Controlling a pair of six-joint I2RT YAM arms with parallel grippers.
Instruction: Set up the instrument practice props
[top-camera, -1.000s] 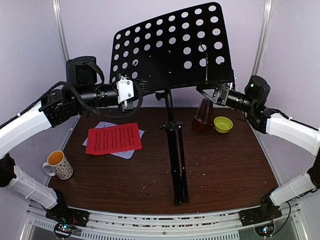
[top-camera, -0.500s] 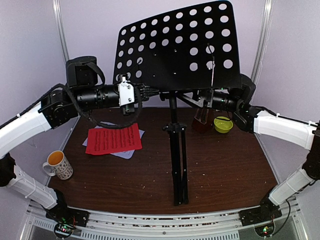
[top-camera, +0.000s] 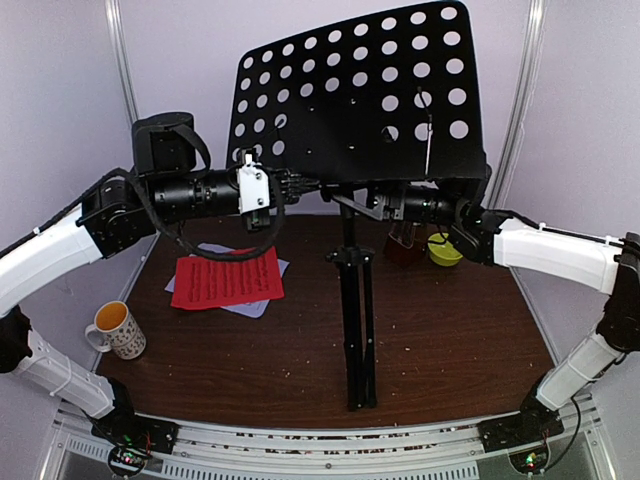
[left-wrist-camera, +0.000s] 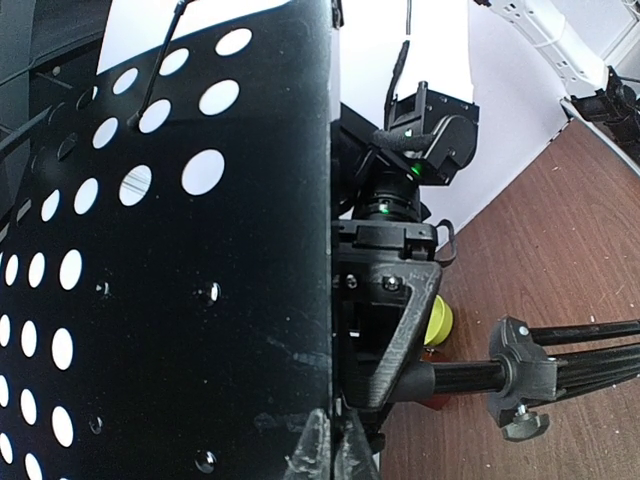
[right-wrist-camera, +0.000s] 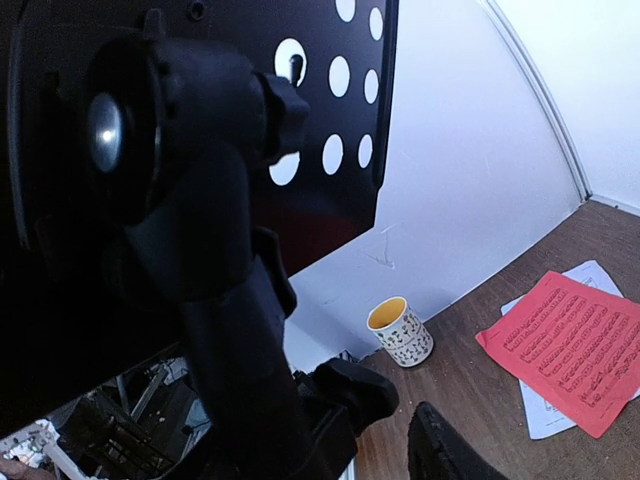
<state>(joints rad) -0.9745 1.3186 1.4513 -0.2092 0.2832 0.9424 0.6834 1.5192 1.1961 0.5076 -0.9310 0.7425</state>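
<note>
The black perforated music stand (top-camera: 352, 95) stands mid-table on folded tripod legs (top-camera: 360, 350), its desk tilted steeply up. My left gripper (top-camera: 292, 184) is shut on the desk's lower left edge; the left wrist view shows the jaws (left-wrist-camera: 335, 455) pinching that edge. My right gripper (top-camera: 378, 207) is open behind the desk at the stand's neck bracket (right-wrist-camera: 200, 250); one finger (right-wrist-camera: 440, 450) shows clear of the pole. The red sheet (top-camera: 228, 278) lies on the white sheet (top-camera: 252, 307) at the left. The brown metronome (top-camera: 403, 242) is partly hidden by my right arm.
A small yellow-green bowl (top-camera: 445, 250) sits beside the metronome at the back right. A patterned white mug (top-camera: 118, 330) stands near the front left edge, also in the right wrist view (right-wrist-camera: 400, 332). Purple walls close in the back and sides.
The stand's desk has tilted more upright. My right gripper has moved left, from the desk's right corner to the neck bracket. My left gripper has kept its hold.
</note>
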